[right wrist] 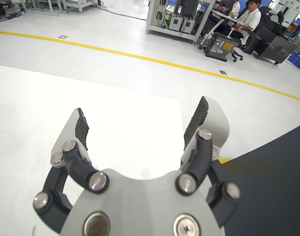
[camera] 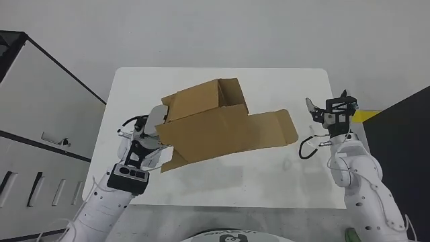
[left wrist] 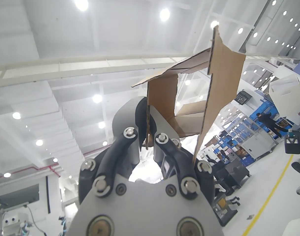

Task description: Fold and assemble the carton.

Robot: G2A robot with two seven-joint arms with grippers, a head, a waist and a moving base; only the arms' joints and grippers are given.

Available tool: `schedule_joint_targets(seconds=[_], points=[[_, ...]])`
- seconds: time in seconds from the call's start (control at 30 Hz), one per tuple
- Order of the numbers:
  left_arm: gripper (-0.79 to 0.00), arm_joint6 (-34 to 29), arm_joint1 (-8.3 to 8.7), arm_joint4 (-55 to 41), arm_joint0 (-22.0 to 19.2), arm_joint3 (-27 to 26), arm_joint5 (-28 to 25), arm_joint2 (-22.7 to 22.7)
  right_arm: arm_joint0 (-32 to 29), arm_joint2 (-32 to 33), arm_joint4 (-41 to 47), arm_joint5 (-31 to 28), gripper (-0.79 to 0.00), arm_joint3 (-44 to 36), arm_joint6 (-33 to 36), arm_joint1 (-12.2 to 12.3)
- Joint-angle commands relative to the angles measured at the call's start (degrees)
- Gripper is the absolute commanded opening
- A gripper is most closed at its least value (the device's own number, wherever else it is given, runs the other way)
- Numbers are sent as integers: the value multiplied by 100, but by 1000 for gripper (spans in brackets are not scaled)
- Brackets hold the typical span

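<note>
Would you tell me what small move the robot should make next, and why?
Probably bring the right hand toward the long flap of the carton: that hand is open and empty near the table edge, while the left hand pinches the opposite side.

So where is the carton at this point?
In the top view the carton is held up half-open above the middle of the white table, its left edge pinched by the left gripper; the open right gripper sits apart at the table's right edge.
</note>
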Motion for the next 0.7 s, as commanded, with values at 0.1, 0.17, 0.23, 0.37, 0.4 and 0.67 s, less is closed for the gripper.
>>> schedule_joint_targets(seconds=[0.1,0.17,0.23,0.37,0.4,0.67], points=[[-785,-416,-63,-418,162,-85,59,90,0,0,0,0,0,0,0,0],[-785,-445,-79,-467,182,-96,61,86,0,0,0,0,0,0,0,0],[-785,-437,-87,-443,186,-107,38,66,0,0,0,0,0,0,0,0],[-785,-7,-89,-84,44,-128,-28,-2,0,0,0,0,0,0,0,0],[-785,140,-87,51,-5,-109,-58,-13,0,0,0,0,0,0,0,0],[-785,1070,-97,755,-360,-15,-62,-23,0,0,0,0,0,0,0,0]])
